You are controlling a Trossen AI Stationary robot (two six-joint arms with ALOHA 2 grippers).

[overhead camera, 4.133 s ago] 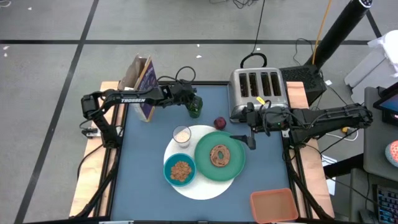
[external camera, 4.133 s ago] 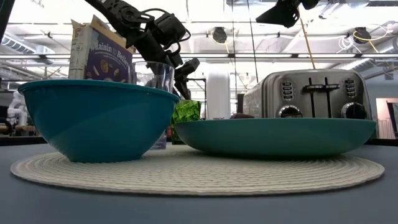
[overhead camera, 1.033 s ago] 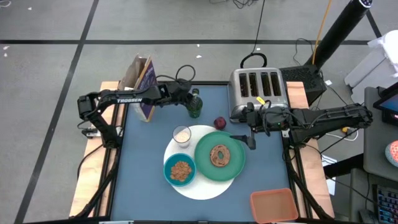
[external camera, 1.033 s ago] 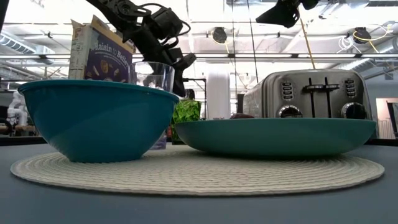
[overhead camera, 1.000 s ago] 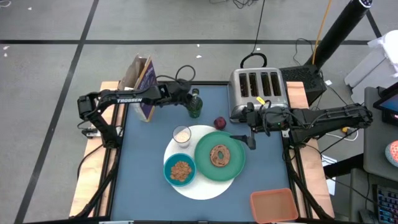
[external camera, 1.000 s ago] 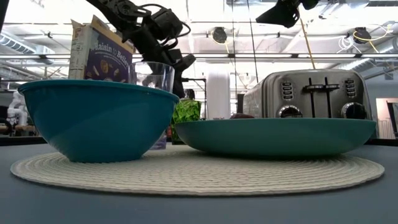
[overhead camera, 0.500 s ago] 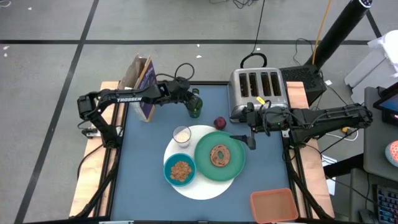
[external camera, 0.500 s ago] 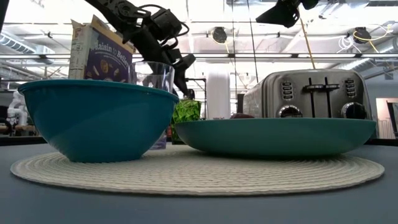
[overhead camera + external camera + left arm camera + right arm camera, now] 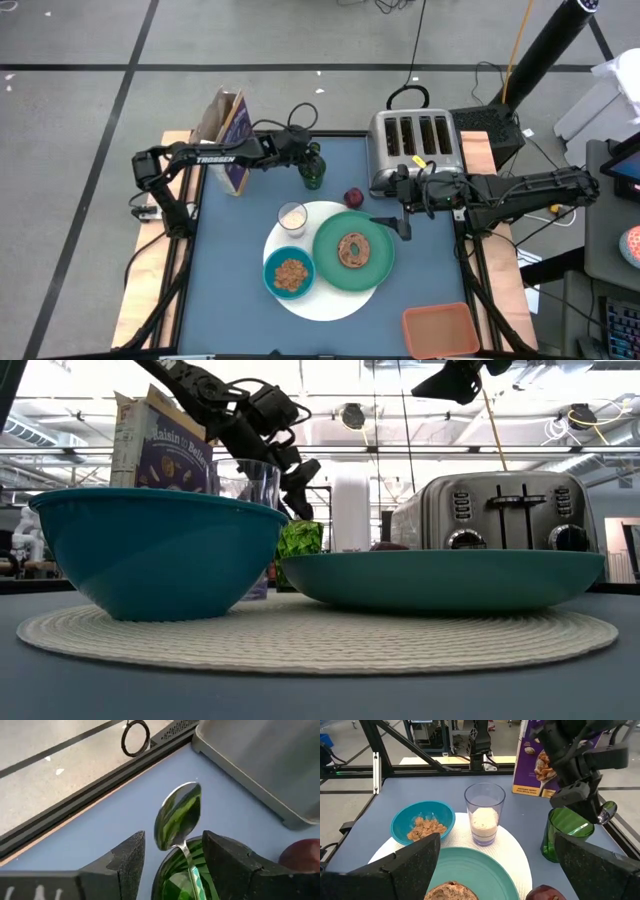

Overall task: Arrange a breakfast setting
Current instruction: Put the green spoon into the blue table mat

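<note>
A green cup [image 9: 314,175] stands on the blue table behind the white mat [image 9: 335,300]. A spoon [image 9: 179,817] stands in it, handle down, bowl up past the rim. My left gripper [image 9: 173,857] is open just above the cup, one finger on each side of the spoon's handle, apart from it. On the mat sit a green plate [image 9: 378,268] with a bagel [image 9: 353,249], a teal bowl [image 9: 290,275] of cereal and a clear glass [image 9: 292,217]. A dark-red fruit [image 9: 353,197] lies by the plate. My right gripper [image 9: 400,226] is open and empty at the plate's right rim.
A purple cereal box [image 9: 232,140] stands at the far left, close beside my left arm. A silver toaster [image 9: 415,145] stands at the far right, behind my right arm. An orange-pink tray [image 9: 440,330] lies at the near right corner.
My left gripper has hardly moved; it is still just over the green cup. The cup and spoon stay where they were.
</note>
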